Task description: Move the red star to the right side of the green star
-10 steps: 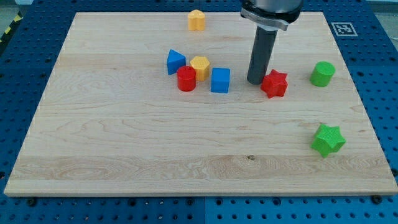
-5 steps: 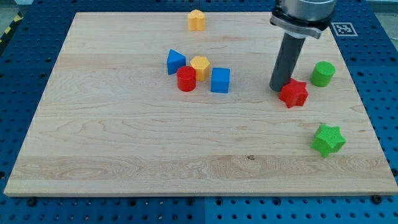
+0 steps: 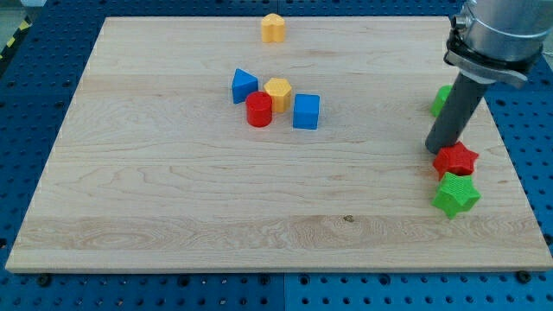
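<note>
Views: one camera only; nothing shared with a second view.
Position: in front of the worktop (image 3: 173,216), raised above it.
Facing: obliquely downward, toward the far edge at the view's top.
Nearness: middling; all four worktop edges fit, with blue pegboard (image 3: 34,86) around them.
Cropping: rod's upper part cut off at the view's top right.

arm end: straight dark grey cylindrical rod (image 3: 455,112) — matte, smooth | mount: wider silver-grey metal collar (image 3: 494,39) with dark band at its rim | my tip (image 3: 437,151) — blunt, flat-ended
</note>
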You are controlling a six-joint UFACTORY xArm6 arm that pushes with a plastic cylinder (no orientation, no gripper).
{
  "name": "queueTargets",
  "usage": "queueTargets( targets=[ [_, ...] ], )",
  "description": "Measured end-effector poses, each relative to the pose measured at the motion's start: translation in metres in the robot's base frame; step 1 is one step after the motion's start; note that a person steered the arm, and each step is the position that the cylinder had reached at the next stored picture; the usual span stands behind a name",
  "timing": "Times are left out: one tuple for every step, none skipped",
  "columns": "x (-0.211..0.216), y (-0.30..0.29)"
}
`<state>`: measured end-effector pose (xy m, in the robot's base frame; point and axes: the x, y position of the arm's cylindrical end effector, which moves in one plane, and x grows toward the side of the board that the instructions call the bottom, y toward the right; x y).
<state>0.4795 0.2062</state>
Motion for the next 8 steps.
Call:
queueTargets(
  targets=[
    [0.023,0.009],
    [0.044,0.027],
    [0.051,0.043],
    [0.052,0.053],
    [0.051,0.056],
    [0.051,0.056],
    [0.040,0.046],
    [0.010,0.013]
  ],
)
